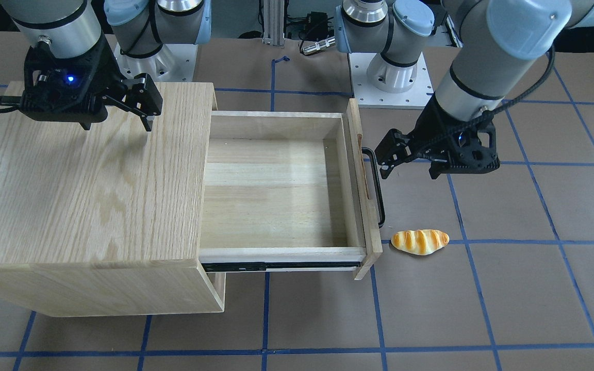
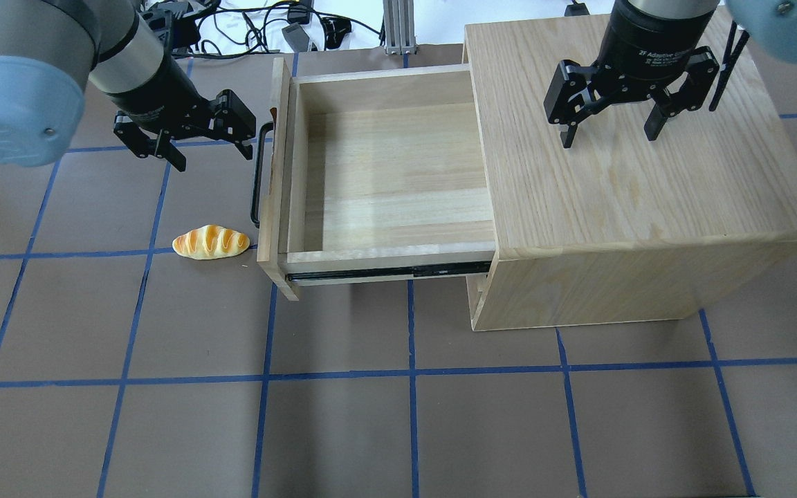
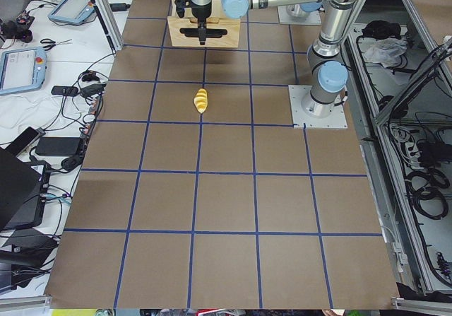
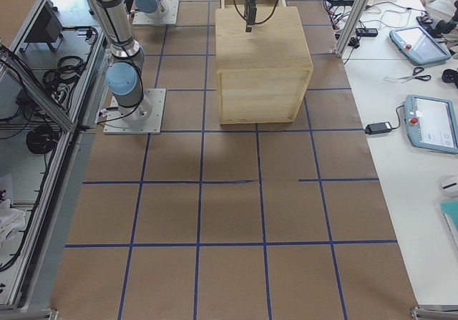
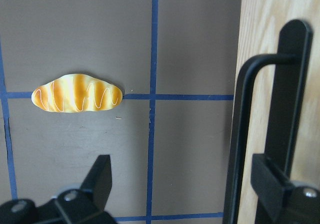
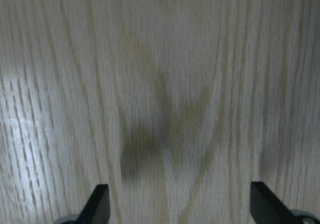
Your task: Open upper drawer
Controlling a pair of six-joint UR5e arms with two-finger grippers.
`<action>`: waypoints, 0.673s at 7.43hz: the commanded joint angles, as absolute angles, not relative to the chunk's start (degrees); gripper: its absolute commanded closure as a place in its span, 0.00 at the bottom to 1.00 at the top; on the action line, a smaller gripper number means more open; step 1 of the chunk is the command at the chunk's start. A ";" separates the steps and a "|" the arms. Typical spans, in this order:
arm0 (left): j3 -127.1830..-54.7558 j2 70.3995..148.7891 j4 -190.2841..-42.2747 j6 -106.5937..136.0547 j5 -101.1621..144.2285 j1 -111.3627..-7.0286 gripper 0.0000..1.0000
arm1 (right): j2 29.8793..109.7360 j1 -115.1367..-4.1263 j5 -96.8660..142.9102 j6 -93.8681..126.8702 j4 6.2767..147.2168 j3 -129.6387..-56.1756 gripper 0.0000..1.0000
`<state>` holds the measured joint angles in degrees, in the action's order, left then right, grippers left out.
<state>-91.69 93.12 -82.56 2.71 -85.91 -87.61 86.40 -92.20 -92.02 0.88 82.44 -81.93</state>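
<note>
The upper drawer (image 2: 398, 173) is a light wooden box with a pale plank bottom (image 1: 271, 190). It stands pulled far out of the cabinet (image 2: 634, 187) and is empty. Its black bar handle (image 2: 255, 187) is on the front panel. My left gripper (image 2: 212, 153) is open just outside that panel, with one finger (image 2: 246, 146) close beside the handle's far end. In the left wrist view the handle (image 5: 239, 134) stands just inside one finger (image 5: 277, 184), not clamped. My right gripper (image 2: 607, 138) is open and empty, hovering over the cabinet top (image 6: 165, 83).
A toy bread roll (image 2: 209, 242) lies on the table next to the drawer's front panel near corner; it also shows in the left wrist view (image 5: 76, 92). The black side rail (image 2: 385, 272) is exposed. The brown table has a blue tape grid (image 2: 409, 373).
</note>
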 commanded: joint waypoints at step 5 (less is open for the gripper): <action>-90.97 86.40 -89.39 2.90 -90.70 -88.15 0.00 | 86.40 -92.20 -92.02 0.88 82.44 -82.00 0.00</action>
<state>-91.00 86.31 -89.72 3.14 -90.78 -88.16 86.39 -92.20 -92.02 0.88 82.44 -81.93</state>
